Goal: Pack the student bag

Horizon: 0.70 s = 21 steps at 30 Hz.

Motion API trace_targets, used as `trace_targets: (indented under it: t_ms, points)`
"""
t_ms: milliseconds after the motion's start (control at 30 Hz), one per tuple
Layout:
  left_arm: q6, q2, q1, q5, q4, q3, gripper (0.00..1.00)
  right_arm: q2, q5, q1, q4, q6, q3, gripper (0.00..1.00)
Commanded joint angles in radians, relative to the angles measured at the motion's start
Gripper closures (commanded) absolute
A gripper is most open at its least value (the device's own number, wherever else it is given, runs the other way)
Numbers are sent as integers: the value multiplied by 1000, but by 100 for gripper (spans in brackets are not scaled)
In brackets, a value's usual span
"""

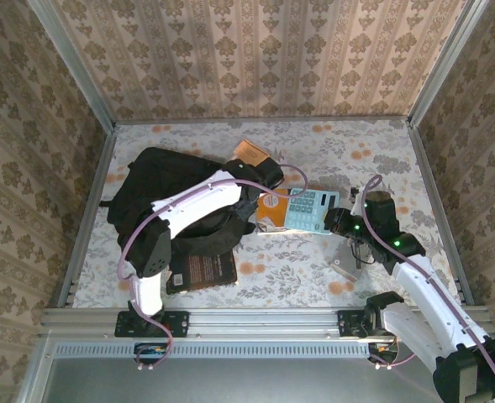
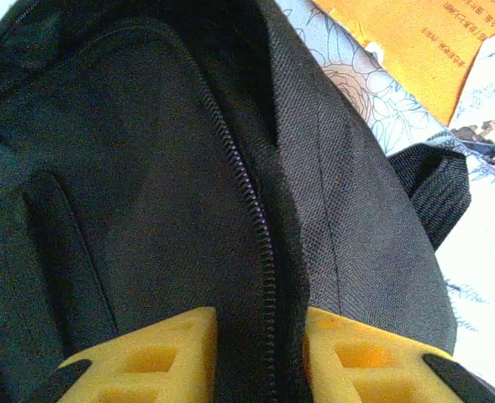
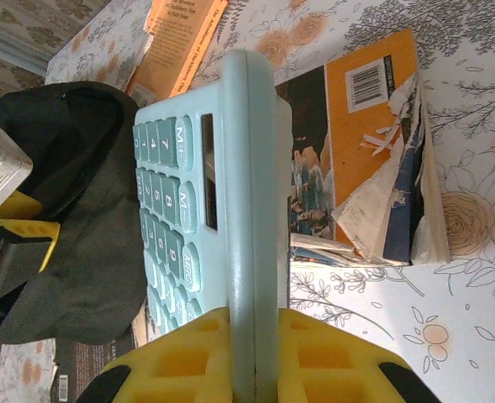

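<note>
The student bag (image 1: pixel 159 180), a large black fabric backpack, lies at the left of the table. My left gripper (image 1: pixel 268 172) is at its right end. In the left wrist view the yellow fingers (image 2: pixel 171 353) pinch the bag's zip edge (image 2: pixel 255 210), so my left gripper (image 2: pixel 260 353) is shut on it. A pale teal calculator (image 1: pixel 310 210) is held face-up just right of the bag, with my right gripper (image 1: pixel 335 220) shut on its near edge. In the right wrist view the calculator (image 3: pixel 222 168) is between the fingers of my right gripper (image 3: pixel 251 353), next to the bag (image 3: pixel 87 210).
An orange-covered book (image 1: pixel 271 210) with a torn cover (image 3: pixel 356 126) lies under the calculator. A dark book (image 1: pixel 201 273) lies at the front beside the bag, and an orange booklet (image 1: pixel 249 151) behind it. A small grey object (image 1: pixel 345 264) sits front right. Walls close three sides.
</note>
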<state>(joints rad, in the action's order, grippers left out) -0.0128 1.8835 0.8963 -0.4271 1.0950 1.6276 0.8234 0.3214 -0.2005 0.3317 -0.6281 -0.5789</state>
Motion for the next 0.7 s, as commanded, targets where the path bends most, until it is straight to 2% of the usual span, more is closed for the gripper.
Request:
trace_targets:
  t_ms: [0, 100, 300, 433, 600, 667]
  points:
    - [-15, -85, -29, 64, 14, 35, 93, 15, 83, 6, -87, -16, 20, 92]
    - [-39, -154, -61, 125, -10, 29, 100, 39, 120, 5, -104, -24, 15, 96]
    - [-88, -312, -120, 142, -65, -5, 100, 43, 122, -53, -144, -64, -31, 95]
    - [-142, -478, -170, 156, -171, -84, 100, 93, 119, -127, -173, -142, -89, 95]
    - [-229, -634, -297, 295, -255, -172, 100, 214, 58, -257, -201, -222, -207, 93]
    - [-244, -675, -326, 314, -273, -196, 100, 285, 27, -298, -180, -261, -273, 93]
